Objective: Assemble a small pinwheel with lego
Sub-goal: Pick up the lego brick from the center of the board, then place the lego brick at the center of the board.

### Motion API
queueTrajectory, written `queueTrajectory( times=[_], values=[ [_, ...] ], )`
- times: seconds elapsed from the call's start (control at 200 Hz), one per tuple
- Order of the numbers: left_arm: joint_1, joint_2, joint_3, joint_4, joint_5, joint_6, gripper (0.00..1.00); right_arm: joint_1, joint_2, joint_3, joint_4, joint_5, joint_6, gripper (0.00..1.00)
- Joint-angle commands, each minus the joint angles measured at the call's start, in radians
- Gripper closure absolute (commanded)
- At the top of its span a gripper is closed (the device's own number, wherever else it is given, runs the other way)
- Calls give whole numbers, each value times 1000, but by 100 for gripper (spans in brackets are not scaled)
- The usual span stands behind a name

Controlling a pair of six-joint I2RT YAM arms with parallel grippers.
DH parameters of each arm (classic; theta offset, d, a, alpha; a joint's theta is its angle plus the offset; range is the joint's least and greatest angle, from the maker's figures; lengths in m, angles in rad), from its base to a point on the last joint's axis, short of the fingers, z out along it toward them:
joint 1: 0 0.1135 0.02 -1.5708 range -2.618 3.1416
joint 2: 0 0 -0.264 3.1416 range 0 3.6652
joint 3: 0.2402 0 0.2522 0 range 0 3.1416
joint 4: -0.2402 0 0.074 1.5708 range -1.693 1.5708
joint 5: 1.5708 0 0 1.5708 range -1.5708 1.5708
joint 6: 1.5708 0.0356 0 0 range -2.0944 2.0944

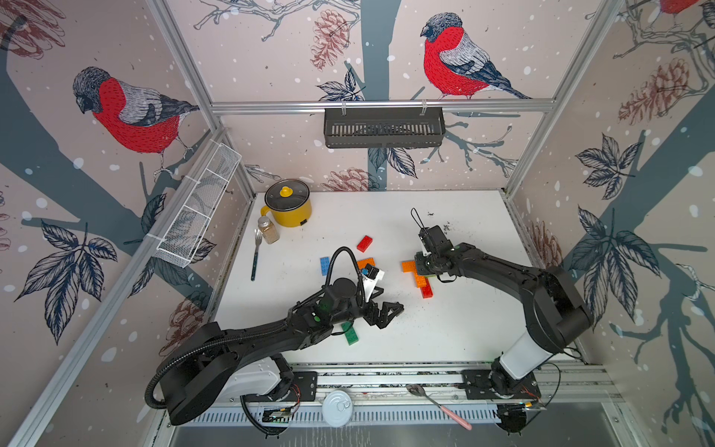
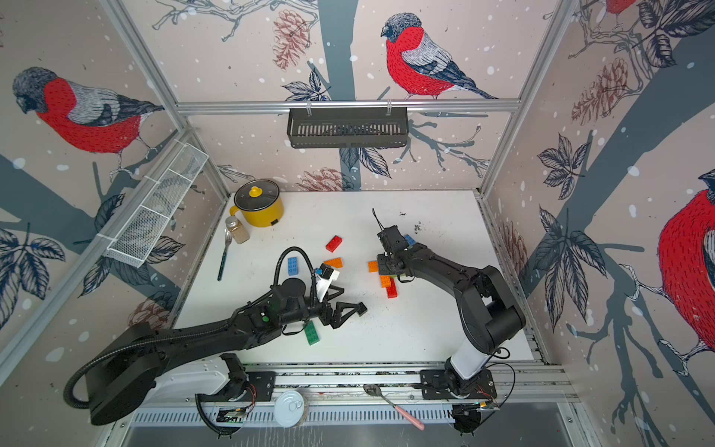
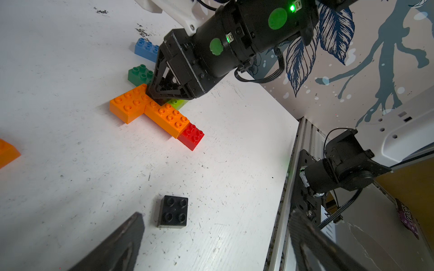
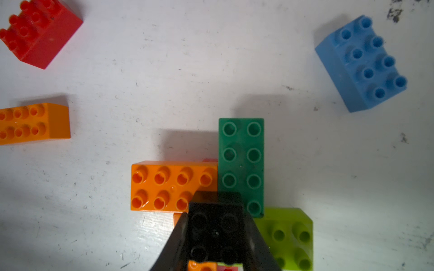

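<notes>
Lego pinwheel [image 3: 150,110] lies on the bench [image 3: 70,187], with the right fingers [image 4: 175,246] clamped on the black square [image 4: 216,225] over its hub. Press straight down with studs aligned; the seating looks incomplete, though it is partly hidden. Left fingers [image 3: 117,246] stand apart, empty.

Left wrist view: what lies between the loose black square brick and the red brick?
Nothing: only bare, scuffed table separates the loose black square brick and the red brick, as the left wrist view shows.
</notes>
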Motion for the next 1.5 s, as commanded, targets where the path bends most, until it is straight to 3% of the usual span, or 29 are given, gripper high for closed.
queueTrajectory(
  times=[0.0,0.215,0.46,0.6,0.775,0.85,0.97,1.151,1.371,1.496],
  values=[
    [-1,-1,8,41,17,18,3,0,24,-39,-84,-20,-9,93],
    [-1,-15,6,33,3,22,3,-3,20,-40,-86,-47,-10,96],
    [0,-20,2,34,-14,18,3,-81,-9,119,-104,-85,-42,96],
    [-1,-9,1,51,-13,7,3,-190,-19,236,-139,-137,-150,96],
    [0,25,12,67,-22,-32,4,-351,31,354,-166,-110,-236,96],
    [0,31,24,63,-18,-56,3,-408,76,397,-163,-68,-272,96],
    [1,26,51,38,-14,-103,4,-502,191,505,-209,-121,-313,96],
    [0,-8,68,-3,-15,-184,4,-557,299,598,-192,-111,-326,96],
    [3,-56,136,-226,-210,-199,3,-572,407,628,-205,-80,-335,96],
    [17,-96,136,-255,-257,-210,3,-576,435,640,-209,-81,-320,95]
  ],
)
